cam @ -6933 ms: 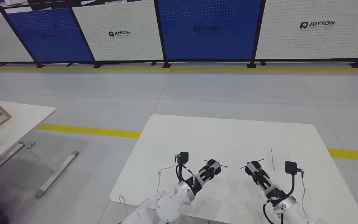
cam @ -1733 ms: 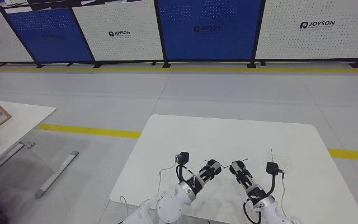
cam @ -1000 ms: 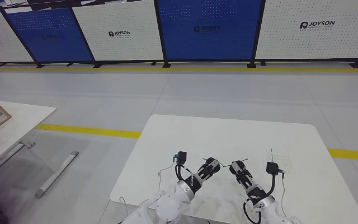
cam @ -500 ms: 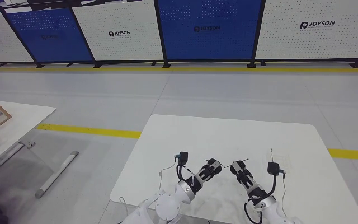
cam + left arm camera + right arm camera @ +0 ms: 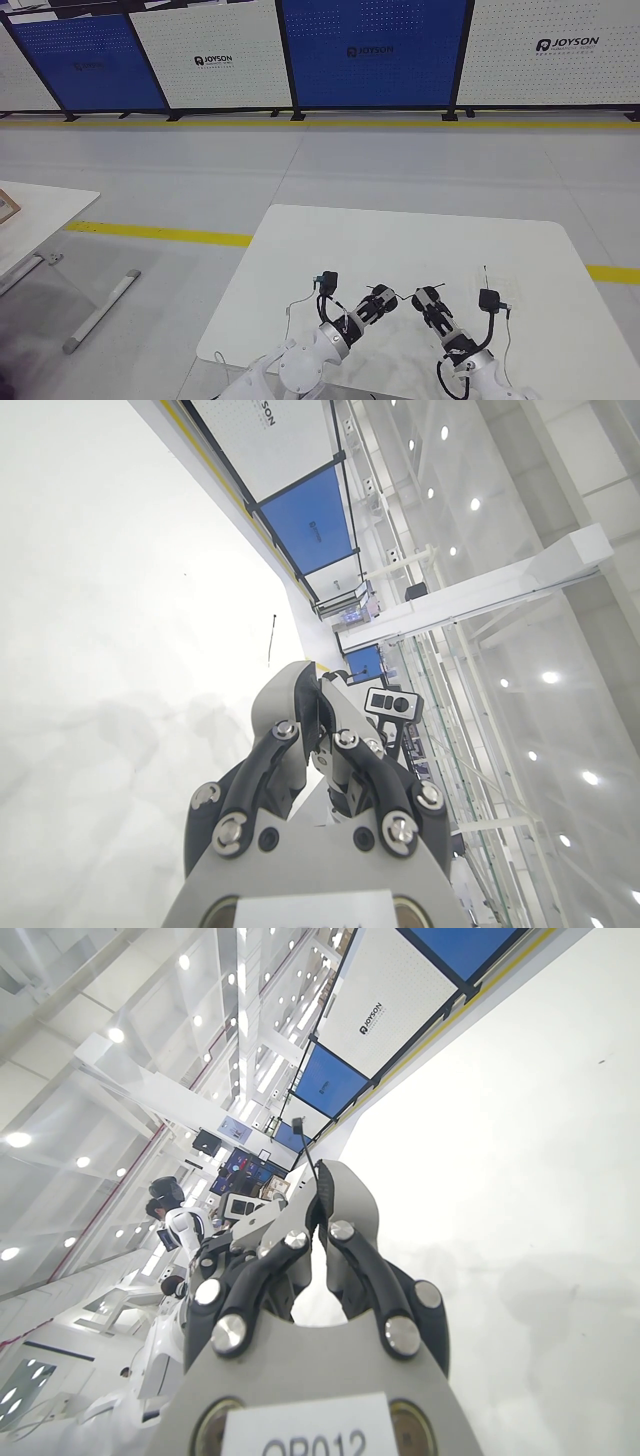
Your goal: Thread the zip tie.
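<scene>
Two thin black zip ties reach into the small gap between my two grippers, low over the front of the white table (image 5: 400, 235). My left gripper (image 5: 386, 295) is shut on one of them, and the strip (image 5: 317, 707) shows edge-on between its pads. My right gripper (image 5: 422, 296) is shut on the other. There the square head (image 5: 298, 1124) sticks out past the fingertips (image 5: 330, 1178). The two grippers face each other, almost tip to tip.
A third black zip tie (image 5: 486, 282) (image 5: 271, 641) lies loose on the table, beyond and to the right of the right arm. The table's far half is bare. Another table corner (image 5: 35, 215) stands off to the left across the floor.
Since the oldest frame the right arm has moved left, close to the left gripper. Over the last second both grippers have only shifted slightly and stay shut on their zip ties.
</scene>
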